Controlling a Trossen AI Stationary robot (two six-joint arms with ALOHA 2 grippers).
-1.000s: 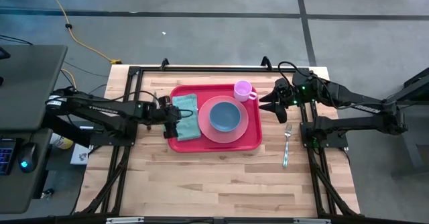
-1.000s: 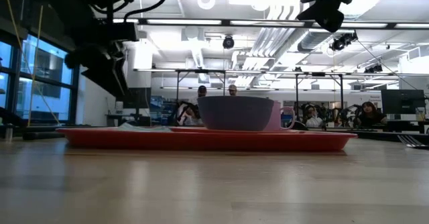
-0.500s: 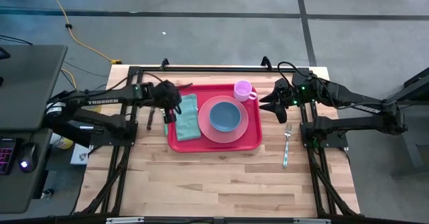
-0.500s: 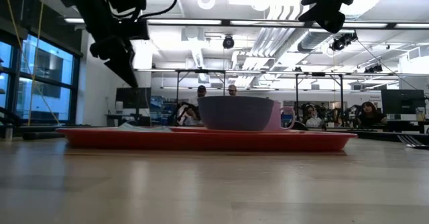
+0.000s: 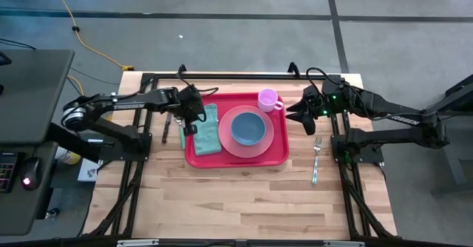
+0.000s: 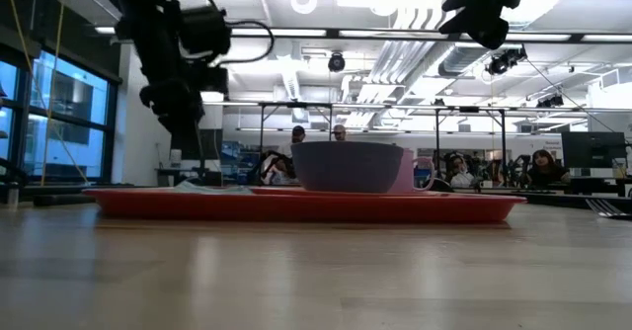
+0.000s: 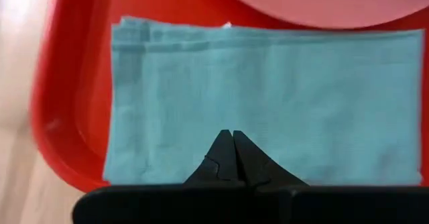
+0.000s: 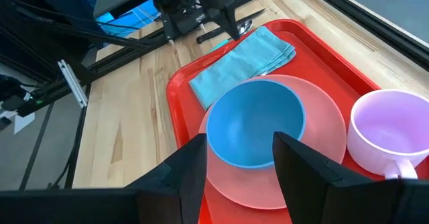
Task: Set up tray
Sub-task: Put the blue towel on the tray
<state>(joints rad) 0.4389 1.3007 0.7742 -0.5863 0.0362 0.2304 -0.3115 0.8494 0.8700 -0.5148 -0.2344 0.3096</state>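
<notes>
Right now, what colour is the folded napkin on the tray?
Light teal blue, the napkin shows best in the left wrist view, lying on the red tray.

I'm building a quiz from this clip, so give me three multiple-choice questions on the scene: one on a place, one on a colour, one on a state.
1. Where does the fork lie?
A. on the tray
B. on the table right of the tray
C. in the bowl

2. What colour is the napkin?
A. teal
B. yellow
C. white

3. How are the left gripper fingers?
A. wide open
B. shut
C. holding the cup

Answers: 1 B, it lies on wood beside the tray. 2 A, teal cloth. 3 B, the tips meet, empty.
</notes>
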